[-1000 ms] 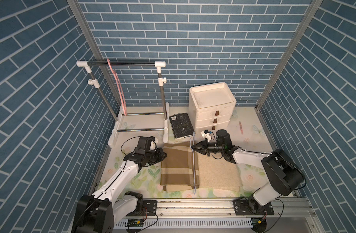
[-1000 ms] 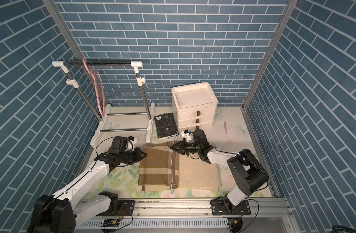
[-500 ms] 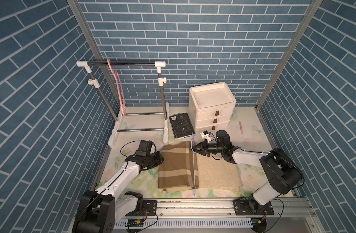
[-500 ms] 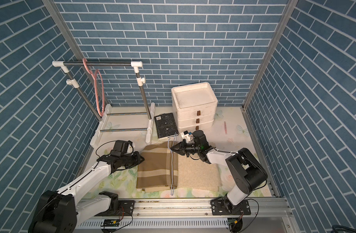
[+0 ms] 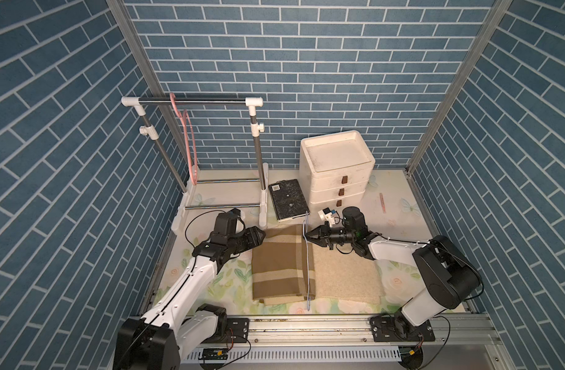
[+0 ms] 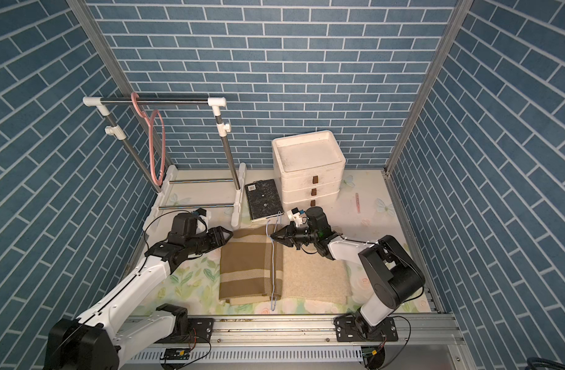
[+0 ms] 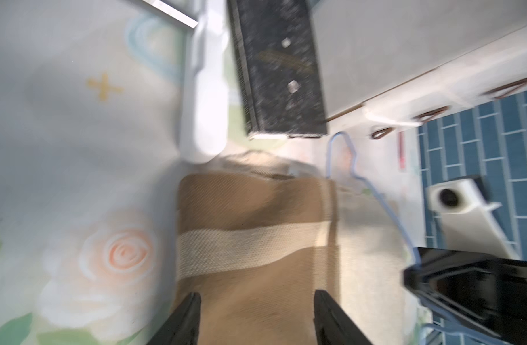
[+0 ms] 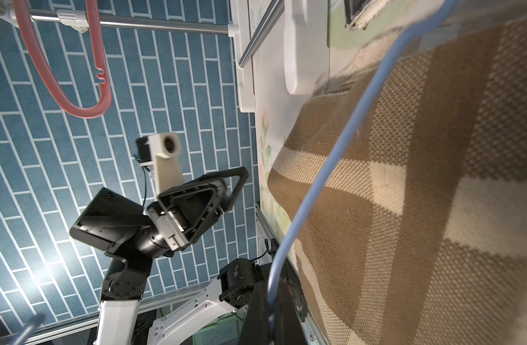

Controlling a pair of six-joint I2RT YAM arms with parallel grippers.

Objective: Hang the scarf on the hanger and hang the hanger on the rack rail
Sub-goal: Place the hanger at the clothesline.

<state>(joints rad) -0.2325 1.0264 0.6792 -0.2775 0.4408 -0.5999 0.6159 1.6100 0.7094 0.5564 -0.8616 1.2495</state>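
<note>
The scarf (image 5: pixel 282 262) (image 6: pixel 246 266) lies flat on the table, brown plaid on the left and plain beige on the right. A thin blue wire hanger (image 5: pixel 307 256) (image 6: pixel 271 262) runs front to back over it, near where brown meets beige. My right gripper (image 5: pixel 307 237) (image 6: pixel 272 237) is shut on the hanger's far end, below the hook; in the right wrist view the hanger (image 8: pixel 331 170) runs into the right gripper (image 8: pixel 271 298). My left gripper (image 5: pixel 262 238) (image 6: pixel 230 237) (image 7: pixel 256 298) stands open at the scarf's (image 7: pixel 250 209) far left corner, holding nothing.
A clothes rack (image 5: pixel 191 102) at the back left carries a pink hanger (image 5: pixel 190 144) (image 8: pixel 77 89). A white drawer unit (image 5: pixel 337 169) stands at the back, with a black notebook (image 5: pixel 287 198) beside it. A pink stick (image 5: pixel 382 206) lies at the far right.
My left gripper has gone from shut to open and has shifted a little toward the scarf's far left corner. The right gripper still holds the hanger in the same place.
</note>
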